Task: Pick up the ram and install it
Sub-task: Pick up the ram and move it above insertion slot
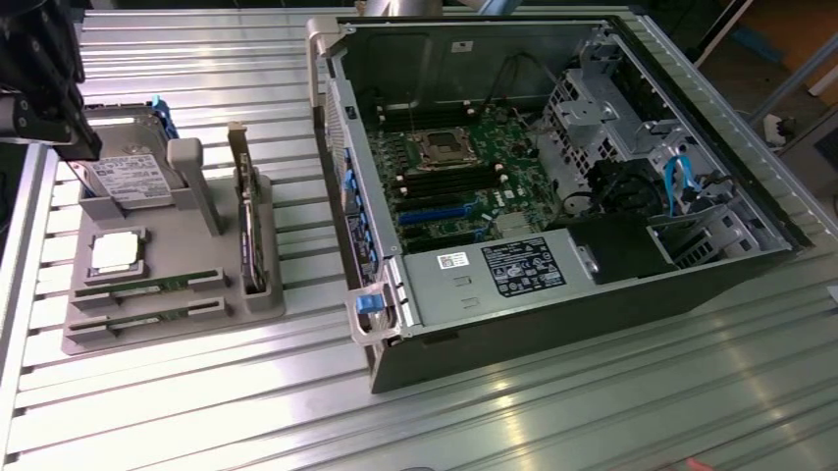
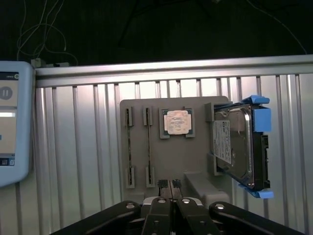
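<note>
The hand (image 2: 169, 185) hangs over the tray (image 2: 195, 161), fingers pressed together and gripping nothing. The ram (image 2: 148, 147) stands untouched on edge in a tray slot with a twin stick (image 2: 129, 147) alongside; I take the nearer one as meant. Farther along the worktop (image 1: 524, 422) lies the open case (image 1: 550, 334). This looks like the approach to the pick. A grip would call for parted fingers squared to the stick's thin top edge.

The claw (image 2: 169, 184) is closed and empty, its two dark fingers (image 2: 163, 185) pressed flat together with the black linkage bars splayed out to either side behind them, while the arm (image 1: 39, 78) hangs at the exterior view's upper left.
</note>
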Tool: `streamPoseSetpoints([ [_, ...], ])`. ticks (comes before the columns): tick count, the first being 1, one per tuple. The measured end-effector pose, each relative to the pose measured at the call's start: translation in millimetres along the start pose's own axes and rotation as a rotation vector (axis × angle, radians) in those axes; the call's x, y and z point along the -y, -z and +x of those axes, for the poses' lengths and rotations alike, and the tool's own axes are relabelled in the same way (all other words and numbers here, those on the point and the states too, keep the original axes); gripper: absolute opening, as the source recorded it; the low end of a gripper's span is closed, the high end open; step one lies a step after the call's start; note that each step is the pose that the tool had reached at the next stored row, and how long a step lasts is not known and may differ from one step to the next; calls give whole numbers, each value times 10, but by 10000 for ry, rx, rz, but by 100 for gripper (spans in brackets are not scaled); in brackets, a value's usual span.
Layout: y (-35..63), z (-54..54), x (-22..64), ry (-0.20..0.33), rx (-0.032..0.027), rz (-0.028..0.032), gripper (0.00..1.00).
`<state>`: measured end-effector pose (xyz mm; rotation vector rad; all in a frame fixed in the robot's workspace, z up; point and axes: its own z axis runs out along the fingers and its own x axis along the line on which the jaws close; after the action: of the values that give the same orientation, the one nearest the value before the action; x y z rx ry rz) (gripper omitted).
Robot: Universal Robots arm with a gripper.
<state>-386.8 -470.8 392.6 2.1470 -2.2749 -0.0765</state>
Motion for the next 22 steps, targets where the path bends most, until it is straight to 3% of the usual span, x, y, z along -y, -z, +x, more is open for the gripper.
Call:
streamPoseSetpoints([
  [15, 3, 132, 7, 0, 1, 1, 11],
  [16, 3, 132, 7, 0, 0, 0, 11],
  [17, 3, 132, 7, 0, 1, 1, 19],
  [18, -28, 137, 9, 0, 1, 1, 25],
  [19, -134, 169, 15, 0, 1, 1, 25],
  [20, -306, 214, 25, 0, 1, 1, 25],
  [21, -399, 231, 31, 0, 1, 0, 25],
  [22, -423, 236, 32, 0, 1, 1, 25],
])
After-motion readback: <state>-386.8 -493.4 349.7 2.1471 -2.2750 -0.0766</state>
